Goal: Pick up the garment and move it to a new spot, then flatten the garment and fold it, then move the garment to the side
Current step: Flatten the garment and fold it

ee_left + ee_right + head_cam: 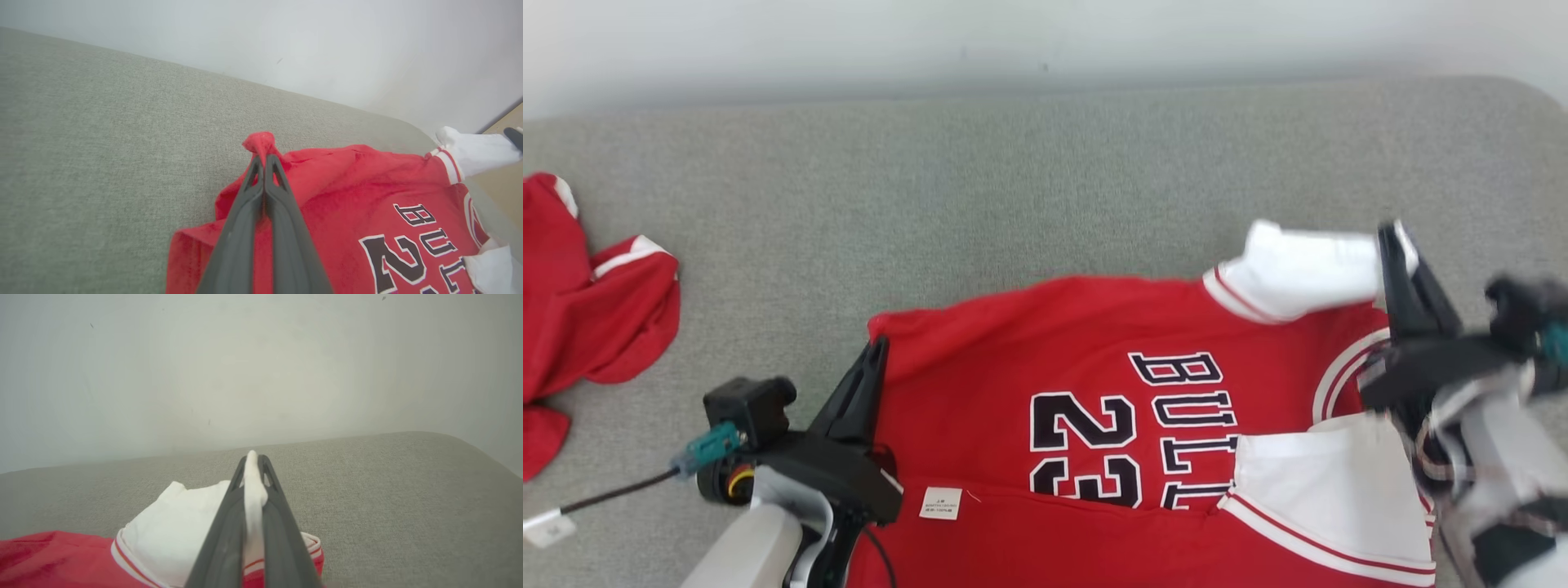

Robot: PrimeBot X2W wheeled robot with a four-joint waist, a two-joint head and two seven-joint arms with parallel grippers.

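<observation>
While both my pairs of jaws are pressed together on cloth, the garment (1029, 351) lies across the lower centre and lower right of the head view, on the grey fabric-covered worktop (1045, 180). It is red, chest lettering up. My left jaws pinch a small bunched corner of red hem (261, 145) at the garment's left end. My right jaws pinch the white sleeve (253, 486) at the upper right, with a thin strip of white nipped between them.

My worries are these. Both grips look shallow, so a hard pull apart could slide the cloth out of either pinch, the red corner first. The right grip is on a sleeve and not on the body, so tension may only stretch the sleeve and leave the chest slack. A red fold (1094, 531) along the bottom of the frame lies over the lower part of the numbers, and the other white sleeve (1323, 482) is doubled across the lettering; I judge that spreading now could trap both creases. The worktop's rounded edge is near the right end, so a pull that way might drag cloth over it.

Another red garment (596, 310) sits crumpled at the left edge, well apart. As for containers, both pieces lie loose on the fabric, in nothing.
</observation>
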